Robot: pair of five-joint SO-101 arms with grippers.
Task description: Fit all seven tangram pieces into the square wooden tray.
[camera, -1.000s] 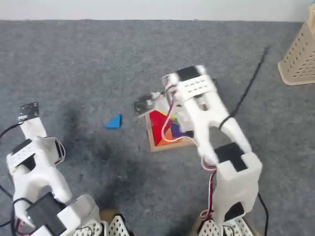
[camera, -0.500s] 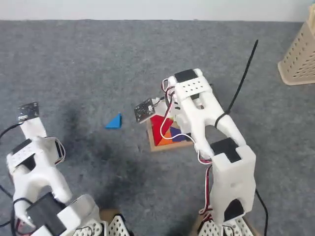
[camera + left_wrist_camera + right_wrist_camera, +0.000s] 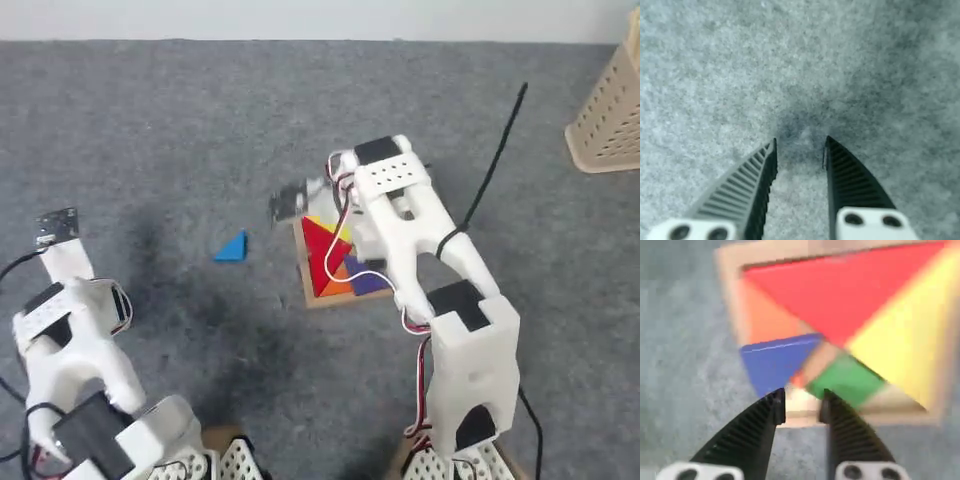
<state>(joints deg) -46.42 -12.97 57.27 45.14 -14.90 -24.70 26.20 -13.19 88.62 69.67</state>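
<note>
The square wooden tray (image 3: 305, 285) lies on the grey carpet under my right arm (image 3: 400, 215). In it I see a red triangle (image 3: 320, 250), a yellow piece (image 3: 340, 232), an orange piece (image 3: 340, 272) and a purple-blue piece (image 3: 368, 284). A small blue triangle (image 3: 232, 247) lies loose on the carpet left of the tray. My right gripper (image 3: 802, 392) hovers open over the tray rim (image 3: 727, 285), with the blue piece (image 3: 772, 360) and a green square (image 3: 845, 380) just beyond its tips and nothing held. My left gripper (image 3: 800, 145) is open above bare carpet.
A beige perforated basket (image 3: 610, 110) stands at the far right edge. A black cable (image 3: 500, 165) rises from the right arm. My left arm (image 3: 70, 320) sits at the near left, with open carpet between it and the blue triangle.
The right arm's wrist shifted slightly over the tray, so more of the pieces now show. Its cable swung upright. The left arm and the blue triangle kept still.
</note>
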